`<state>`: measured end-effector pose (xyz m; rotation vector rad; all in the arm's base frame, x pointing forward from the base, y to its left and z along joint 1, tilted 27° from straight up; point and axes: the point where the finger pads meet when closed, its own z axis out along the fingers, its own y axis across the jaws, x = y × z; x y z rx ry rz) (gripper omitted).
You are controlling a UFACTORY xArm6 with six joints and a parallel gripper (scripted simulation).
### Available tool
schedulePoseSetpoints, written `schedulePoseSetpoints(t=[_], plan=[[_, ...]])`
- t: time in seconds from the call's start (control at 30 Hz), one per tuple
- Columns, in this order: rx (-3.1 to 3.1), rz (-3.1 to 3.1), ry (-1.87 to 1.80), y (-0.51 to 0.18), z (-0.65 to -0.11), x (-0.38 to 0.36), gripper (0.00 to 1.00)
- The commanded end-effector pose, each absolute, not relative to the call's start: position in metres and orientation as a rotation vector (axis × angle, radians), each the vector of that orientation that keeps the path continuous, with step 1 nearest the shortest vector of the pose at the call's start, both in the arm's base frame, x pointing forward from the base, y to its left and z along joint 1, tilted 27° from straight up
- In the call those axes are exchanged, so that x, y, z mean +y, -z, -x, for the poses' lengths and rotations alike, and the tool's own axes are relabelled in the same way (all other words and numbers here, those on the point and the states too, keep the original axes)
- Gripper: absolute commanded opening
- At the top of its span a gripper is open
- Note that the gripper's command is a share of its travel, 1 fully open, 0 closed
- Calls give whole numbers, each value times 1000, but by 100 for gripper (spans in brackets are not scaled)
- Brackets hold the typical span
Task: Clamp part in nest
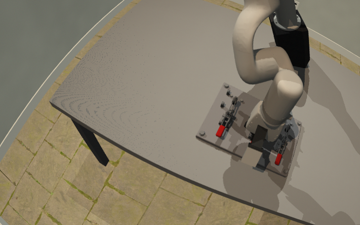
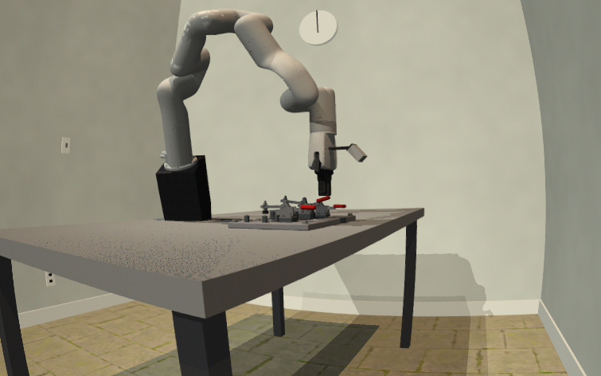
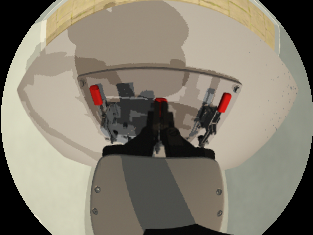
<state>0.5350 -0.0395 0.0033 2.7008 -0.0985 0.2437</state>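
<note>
The grey fixture plate (image 1: 246,130) carries three toggle clamps with red handles. The left clamp's handle (image 1: 220,130) and the right clamp's handle (image 1: 278,158) lie low. The middle clamp's handle (image 2: 322,199) is tilted upward. My gripper (image 2: 324,189) is shut and empty, pointing straight down a little above that raised handle. In the wrist view the closed fingertips (image 3: 159,122) sit just short of the red handle tip (image 3: 160,101). In the top view my wrist hides the middle nest. I cannot make out the part in any view.
The arm's black base (image 1: 290,41) stands behind the plate. The plate lies near the table's front edge (image 1: 231,192). The wrist camera box (image 2: 356,151) sticks out sideways from my wrist. Small posts and blocks (image 1: 227,93) stand at the plate's far end.
</note>
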Motion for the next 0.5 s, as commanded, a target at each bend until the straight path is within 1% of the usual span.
schedulePoseSetpoints(t=[0.0,0.47], plan=[[-98,-2701,-249,-5,-537,-39,0],[-98,-2701,-249,-3,-537,-40,0]])
